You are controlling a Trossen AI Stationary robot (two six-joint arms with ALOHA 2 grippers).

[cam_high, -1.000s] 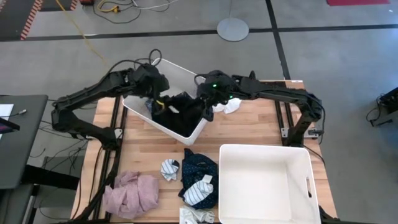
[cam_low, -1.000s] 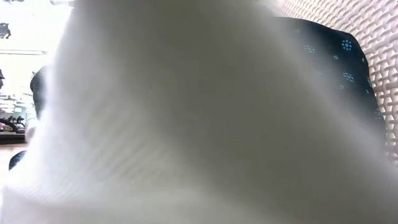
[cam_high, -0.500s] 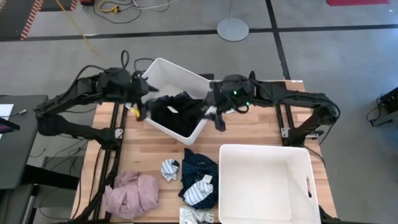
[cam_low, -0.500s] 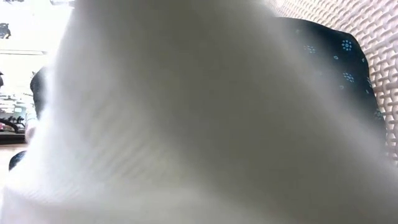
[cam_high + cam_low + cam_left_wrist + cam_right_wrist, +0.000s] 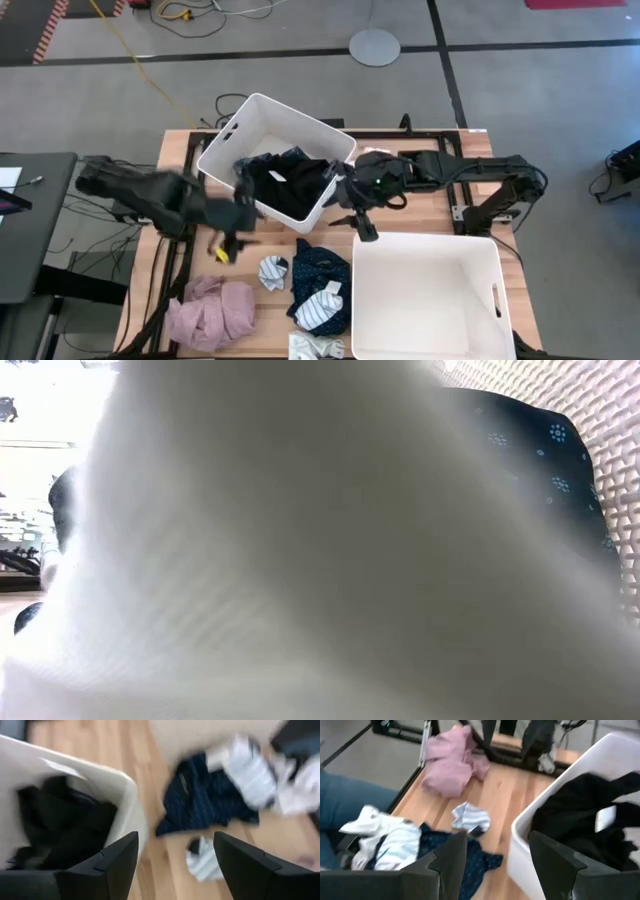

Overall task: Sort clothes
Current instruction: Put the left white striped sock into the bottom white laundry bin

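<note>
Grey concrete floor (image 5: pixel 300 80) surrounds the wooden table (image 5: pixel 400 215); dark tape lines (image 5: pixel 450 70) cross it; a round grey base plate (image 5: pixel 374 46) sits far centre; a black desk (image 5: pixel 35 230) stands left; cables (image 5: pixel 180 12) trail far left.

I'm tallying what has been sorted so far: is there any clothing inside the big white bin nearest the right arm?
No. In the high view that bin shows only its bare white floor, while the black garment lies in the other bin.

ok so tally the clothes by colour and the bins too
black garment: 1
pink garment: 1
navy dotted garment: 1
pale garments: 4
white bins: 2
total: at least 9
</note>
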